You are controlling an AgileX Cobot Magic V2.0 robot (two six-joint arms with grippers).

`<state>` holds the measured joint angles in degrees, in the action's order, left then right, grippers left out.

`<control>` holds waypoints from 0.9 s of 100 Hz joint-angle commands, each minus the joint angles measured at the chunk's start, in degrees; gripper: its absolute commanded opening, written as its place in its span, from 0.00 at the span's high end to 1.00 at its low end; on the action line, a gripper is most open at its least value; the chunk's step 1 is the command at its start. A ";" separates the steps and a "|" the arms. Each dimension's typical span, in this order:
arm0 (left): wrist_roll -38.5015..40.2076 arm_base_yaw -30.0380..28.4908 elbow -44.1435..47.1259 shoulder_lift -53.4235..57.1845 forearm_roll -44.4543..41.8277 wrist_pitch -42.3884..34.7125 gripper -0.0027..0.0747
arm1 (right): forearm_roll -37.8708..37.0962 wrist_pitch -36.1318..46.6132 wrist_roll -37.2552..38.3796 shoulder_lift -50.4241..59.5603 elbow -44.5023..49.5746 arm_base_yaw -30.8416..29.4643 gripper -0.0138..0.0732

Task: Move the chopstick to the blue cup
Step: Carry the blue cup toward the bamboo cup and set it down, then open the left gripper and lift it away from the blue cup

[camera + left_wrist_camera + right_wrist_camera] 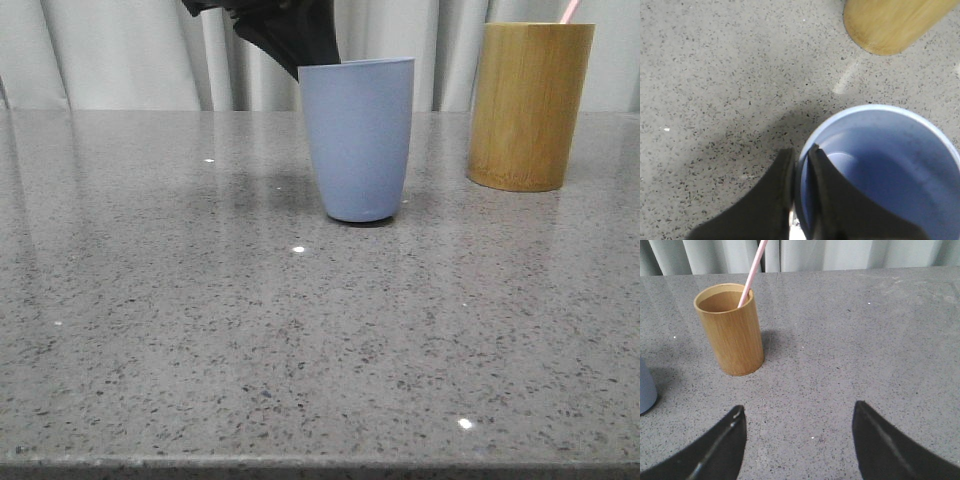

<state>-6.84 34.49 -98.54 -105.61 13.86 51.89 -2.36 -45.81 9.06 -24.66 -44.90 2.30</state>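
Observation:
The blue cup [358, 140] stands upright in the middle of the grey table; its inside is empty in the left wrist view [890, 170]. My left gripper [801, 152] is shut on the cup's rim, one finger inside and one outside; it shows black behind the rim in the front view [300, 45]. A pale pink chopstick [753, 271] leans in the bamboo holder [732, 330], with only its tip in the front view [570, 10]. My right gripper [799, 412] is open and empty above the table, short of the holder.
The bamboo holder [528, 105] stands to the right of the blue cup, and its base shows in the left wrist view [890, 25]. A pale curtain [120, 50] hangs behind the table. The blue cup's edge shows in the right wrist view [646, 390].

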 commanded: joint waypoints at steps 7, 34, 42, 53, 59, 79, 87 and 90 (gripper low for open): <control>0.17 0.54 -1.99 2.56 0.57 -2.73 0.93 | -0.37 4.00 -0.31 -0.77 -1.83 -0.22 0.30; 0.17 0.54 -1.99 2.56 0.57 -1.98 0.30 | -0.37 4.00 -0.31 -0.77 -1.83 -0.22 0.30; 0.17 0.54 -1.99 2.56 0.79 -1.98 0.17 | -0.37 4.00 -0.31 -0.77 -1.83 -0.22 0.30; 0.17 0.54 -2.38 2.56 0.99 -1.54 0.15 | -0.37 4.00 -0.31 -0.77 -1.83 -0.22 0.30; 0.17 0.54 -3.19 2.56 0.99 -0.52 0.15 | -0.37 4.00 -0.31 -0.77 -1.83 -0.22 0.30; 1.69 -0.47 -6.70 3.91 1.10 3.18 0.15 | -0.37 4.00 -0.31 -0.77 -1.83 -0.22 0.30; 1.69 -1.13 -6.70 5.66 1.10 3.57 0.15 | -0.37 4.00 -0.31 -0.77 -1.83 -0.22 0.30; 1.69 -1.44 -6.70 6.54 1.10 3.73 0.15 | -0.37 4.06 -0.31 -0.77 -1.83 -0.22 0.30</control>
<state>-5.88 34.02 -103.10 -104.45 13.99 57.11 -2.36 -45.81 9.06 -24.66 -44.90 2.30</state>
